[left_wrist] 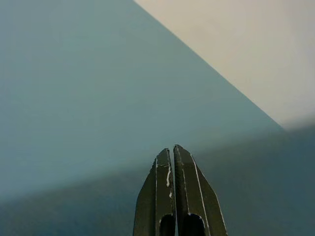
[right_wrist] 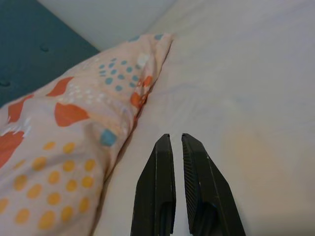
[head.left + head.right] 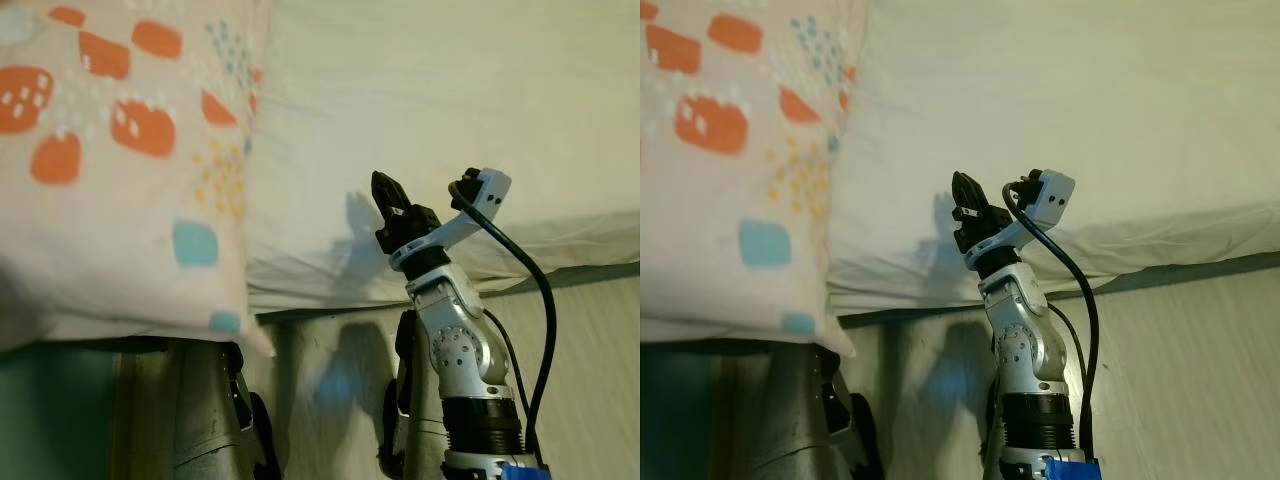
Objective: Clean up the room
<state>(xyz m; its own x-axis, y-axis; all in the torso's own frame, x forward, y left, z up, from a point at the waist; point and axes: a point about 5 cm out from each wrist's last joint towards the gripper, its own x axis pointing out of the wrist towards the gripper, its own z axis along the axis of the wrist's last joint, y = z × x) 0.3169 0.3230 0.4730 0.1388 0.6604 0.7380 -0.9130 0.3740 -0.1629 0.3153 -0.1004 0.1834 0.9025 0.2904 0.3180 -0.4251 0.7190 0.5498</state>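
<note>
A cream pillow [image 3: 110,170] with orange, yellow and blue patches lies at the left end of the white bed [image 3: 450,110], its corner hanging over the mattress edge. My right gripper [image 3: 385,190] is raised at the bed's edge, just right of the pillow, its fingers slightly open with nothing between them. In the right wrist view this gripper [image 2: 175,137] points along the sheet beside the pillow [image 2: 64,142]. My left arm [image 3: 215,420] is out of the head cameras' view, its gripper pointing upward. The left gripper [image 1: 173,150] is shut and empty, facing a teal surface [image 1: 98,98].
A dark teal padded headboard [image 2: 29,54] stands behind the pillow, with a pale wall [image 2: 113,14] beyond. Pale wooden floor [image 3: 580,380] runs along the bed's near side. A black cable [image 3: 540,300] loops from the right wrist camera.
</note>
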